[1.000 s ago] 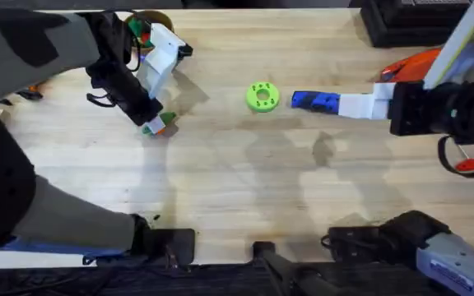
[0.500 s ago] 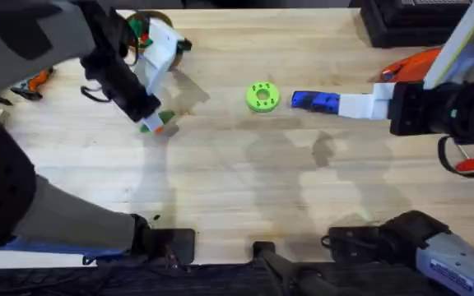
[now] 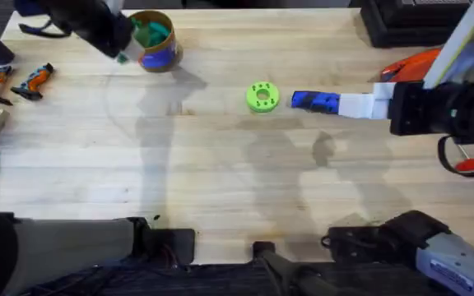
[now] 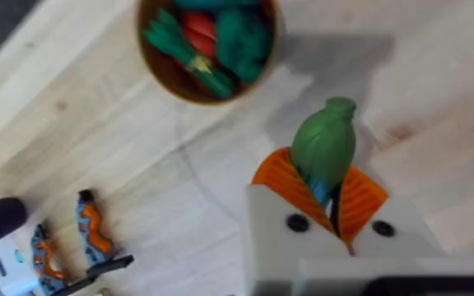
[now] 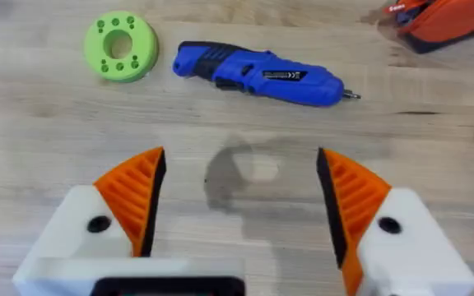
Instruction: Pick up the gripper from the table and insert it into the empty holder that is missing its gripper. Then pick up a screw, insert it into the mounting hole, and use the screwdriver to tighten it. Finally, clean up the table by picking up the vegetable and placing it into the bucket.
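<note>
While the left gripper (image 4: 329,193) clamps its orange ribbed jaws on the small smooth green oblong toy vegetable (image 4: 323,152), we see it hang beside the small round tan-rimmed bucket with the dark blue band (image 3: 156,41), at about eleven o'clock on the pale wooden tabletop (image 3: 220,173). From the left wrist, the bucket already holds green and red toy pieces. Our right gripper (image 5: 237,205) hovers with its jaws spread wide and empty, at about three o'clock. Just ahead of it lies the fat blue cylindrical powered screwdriver (image 5: 257,74), resting flat, with the lime-green round holed disc (image 5: 122,47) near its butt end, apart from it.
</note>
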`<move>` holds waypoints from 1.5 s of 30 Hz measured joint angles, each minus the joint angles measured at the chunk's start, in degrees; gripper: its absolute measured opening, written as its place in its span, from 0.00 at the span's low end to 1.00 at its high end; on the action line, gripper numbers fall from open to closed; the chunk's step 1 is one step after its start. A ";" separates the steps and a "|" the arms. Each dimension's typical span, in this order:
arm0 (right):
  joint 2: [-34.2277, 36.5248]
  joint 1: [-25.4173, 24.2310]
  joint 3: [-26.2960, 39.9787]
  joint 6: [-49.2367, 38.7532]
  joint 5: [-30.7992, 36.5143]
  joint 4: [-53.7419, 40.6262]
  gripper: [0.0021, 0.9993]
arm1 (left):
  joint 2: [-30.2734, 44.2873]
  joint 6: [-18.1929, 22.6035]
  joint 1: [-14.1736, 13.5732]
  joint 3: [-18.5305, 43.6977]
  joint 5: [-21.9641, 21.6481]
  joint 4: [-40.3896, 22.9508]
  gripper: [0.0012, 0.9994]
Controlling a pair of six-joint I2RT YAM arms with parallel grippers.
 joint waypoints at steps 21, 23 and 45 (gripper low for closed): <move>0.00 0.00 0.00 0.02 0.00 0.07 0.99 | 13.10 -4.11 1.61 0.20 0.20 29.93 0.03; 0.00 0.00 0.00 0.02 0.00 0.07 0.99 | 15.51 -4.17 2.30 0.20 0.22 32.33 0.03; 0.00 0.00 0.00 0.02 0.00 2.01 0.99 | 20.53 -5.22 3.26 0.36 0.00 34.95 0.99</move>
